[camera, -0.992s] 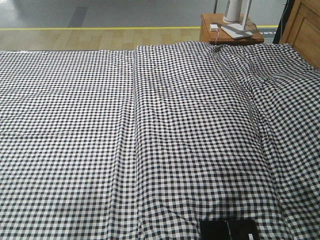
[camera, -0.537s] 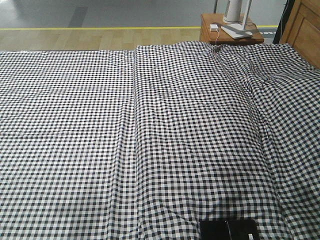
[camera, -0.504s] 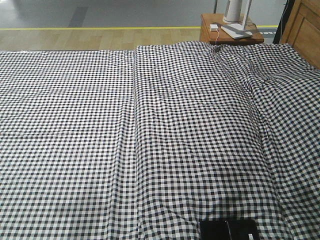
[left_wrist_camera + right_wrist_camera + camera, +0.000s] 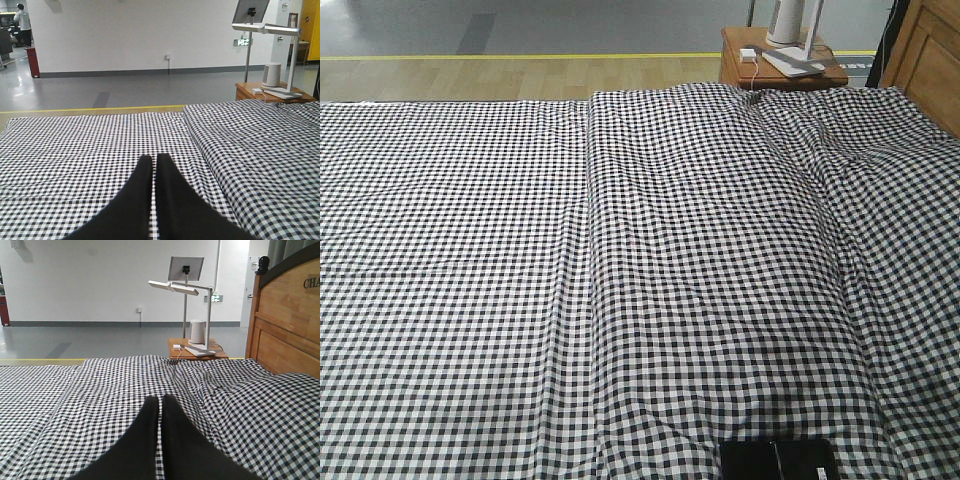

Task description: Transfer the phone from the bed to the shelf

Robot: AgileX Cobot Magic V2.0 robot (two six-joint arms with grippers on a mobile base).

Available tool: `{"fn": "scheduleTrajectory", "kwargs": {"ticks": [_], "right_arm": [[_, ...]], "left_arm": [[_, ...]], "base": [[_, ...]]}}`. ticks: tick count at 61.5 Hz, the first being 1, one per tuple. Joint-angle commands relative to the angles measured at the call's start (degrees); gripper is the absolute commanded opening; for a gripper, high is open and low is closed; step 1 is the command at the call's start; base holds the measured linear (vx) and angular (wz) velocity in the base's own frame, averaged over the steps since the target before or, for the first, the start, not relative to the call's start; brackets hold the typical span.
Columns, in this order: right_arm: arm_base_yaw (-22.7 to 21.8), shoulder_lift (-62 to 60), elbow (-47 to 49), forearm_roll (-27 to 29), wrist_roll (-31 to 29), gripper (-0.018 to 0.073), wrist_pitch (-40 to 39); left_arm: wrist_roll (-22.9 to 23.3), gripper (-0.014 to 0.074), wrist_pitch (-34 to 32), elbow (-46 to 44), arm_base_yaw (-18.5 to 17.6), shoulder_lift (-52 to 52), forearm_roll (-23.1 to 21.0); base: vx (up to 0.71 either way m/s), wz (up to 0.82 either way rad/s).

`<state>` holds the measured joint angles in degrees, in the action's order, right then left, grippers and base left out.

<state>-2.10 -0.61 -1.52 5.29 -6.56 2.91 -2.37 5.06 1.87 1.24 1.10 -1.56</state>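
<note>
Phone on the bed, pick-up not yet begun

Phone (image 4: 778, 461) lies flat on the bed (image 4: 520, 250) at about 5 o'clock in the front view. It sits at the very bottom edge of the frame, so part of its black slab is cut off. Nothing touches it. Neither wrist view shows it.

The left gripper (image 4: 153, 159) has its two dark fingers pressed together with nothing between them, and it points out low over the checked cloth. The right gripper (image 4: 160, 400) is in the same state, pressed together and empty, facing toward 12 o'clock. By my reading the task is at its opening step, the reach, with no grasp made.

The next move likely falls to the right arm, since the phone lies on the right half of the bed. That arm would need to turn down toward the phone, spread its fingers and close on the thin edges. A slab this flat on soft cloth gives little to grip. The shelf is in none of the views, so the base may have to turn or travel to reach it.

Count:
- one phone
- one bed
- two grippers
- one side table (image 4: 735, 70) at 1 o'clock
- one desk lamp (image 4: 172, 287) on the side table
- one wooden headboard (image 4: 932, 60) at 2 o'clock
</note>
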Motion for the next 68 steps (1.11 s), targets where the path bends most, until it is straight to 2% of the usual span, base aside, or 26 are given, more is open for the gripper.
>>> {"fn": "scheduleTrajectory", "kwargs": {"ticks": [1,16,22,36,43,55,68], "right_arm": [[-0.2,-0.7,-0.6,-0.1,0.1,-0.0006,-4.7],[-0.2,-0.7,-0.6,0.0,0.1,-0.0006,-5.7],[-0.2,-0.7,-0.5,0.0,0.1,-0.0006,-8.4],[-0.2,-0.7,0.2,0.0,0.1,-0.0006,-22.3],[-0.2,-0.7,4.2,0.0,0.1,-0.0006,-26.9],[-0.2,-0.1,16.8,0.0,-0.1,-0.0006,-24.4],[-0.2,8.7,34.0,0.0,-0.4,-0.0006,-8.7]], "left_arm": [[0.5,0.0001,-4.2,-1.4,0.2,0.4,-0.6],[0.5,0.0001,-4.2,-1.4,0.2,0.4,-0.6],[0.5,0.0001,-4.2,-1.4,0.2,0.4,-0.6],[0.5,0.0001,-4.2,-1.4,0.2,0.4,-0.6],[0.5,0.0001,-4.2,-1.4,0.2,0.4,-0.6],[0.5,0.0001,-4.2,-1.4,0.2,0.4,-0.6],[0.5,0.0001,-4.2,-1.4,0.2,0.4,-0.6]], "base": [[0.00,0.00],[0.00,0.00],[0.00,0.00],[0.00,0.00],[0.00,0.00],[0.00,0.00],[0.00,0.00]]}}
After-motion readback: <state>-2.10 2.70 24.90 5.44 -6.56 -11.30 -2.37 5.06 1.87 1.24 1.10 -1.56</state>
